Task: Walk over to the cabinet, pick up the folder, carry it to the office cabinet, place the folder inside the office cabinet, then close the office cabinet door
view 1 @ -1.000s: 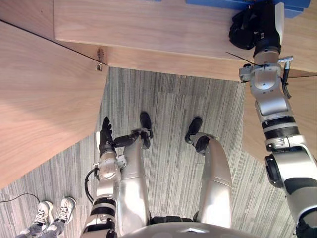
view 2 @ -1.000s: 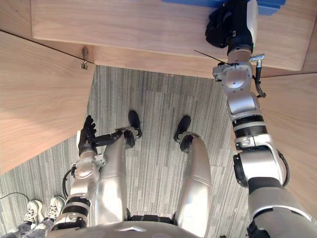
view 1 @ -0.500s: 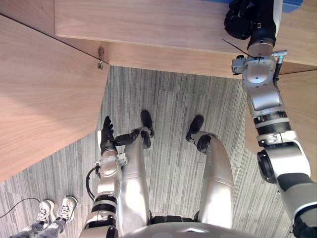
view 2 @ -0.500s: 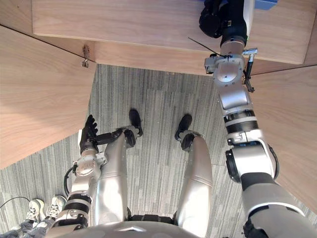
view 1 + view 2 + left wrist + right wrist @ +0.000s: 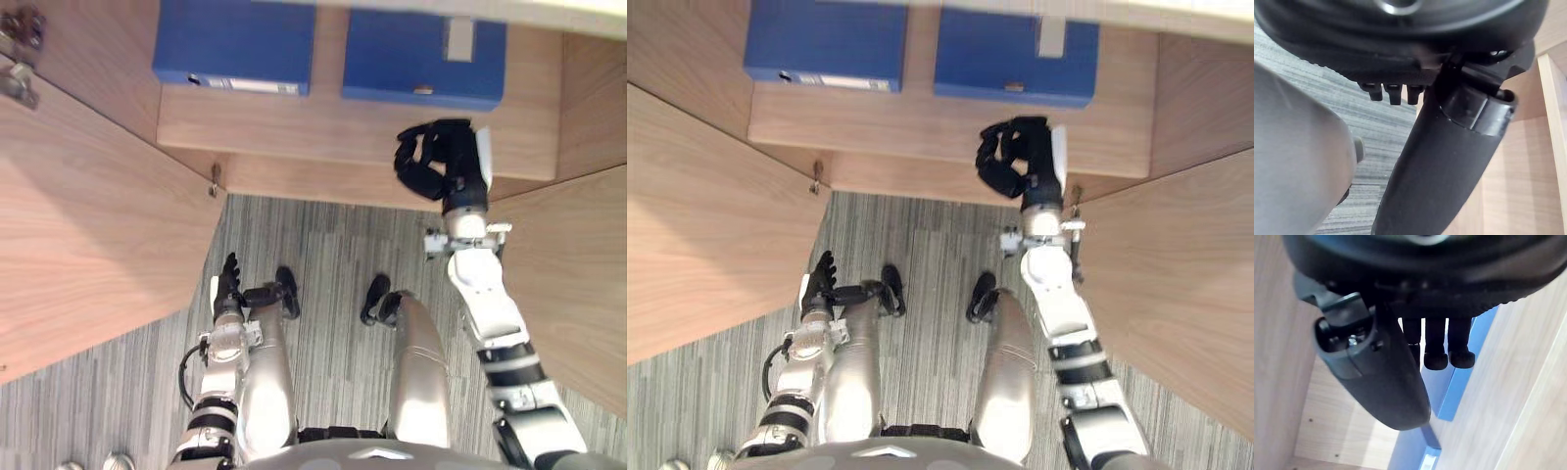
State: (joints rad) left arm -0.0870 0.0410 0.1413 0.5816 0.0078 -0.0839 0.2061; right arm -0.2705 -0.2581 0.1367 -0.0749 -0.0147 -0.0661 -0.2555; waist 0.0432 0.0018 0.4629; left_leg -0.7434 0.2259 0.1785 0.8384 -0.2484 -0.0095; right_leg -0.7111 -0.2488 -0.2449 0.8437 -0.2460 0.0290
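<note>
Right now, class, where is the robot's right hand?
In the left eye view the right hand, curled shut and empty, hovers over the cabinet shelf, just in front of the right-hand blue folder.

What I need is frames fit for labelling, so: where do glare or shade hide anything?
Left eye view: the upper board is washed pale; left folder and right folder evenly lit; the shelf's front edge shaded. Right wrist view: the right hand, dark against bright wood, covers much of the shelf.
</note>
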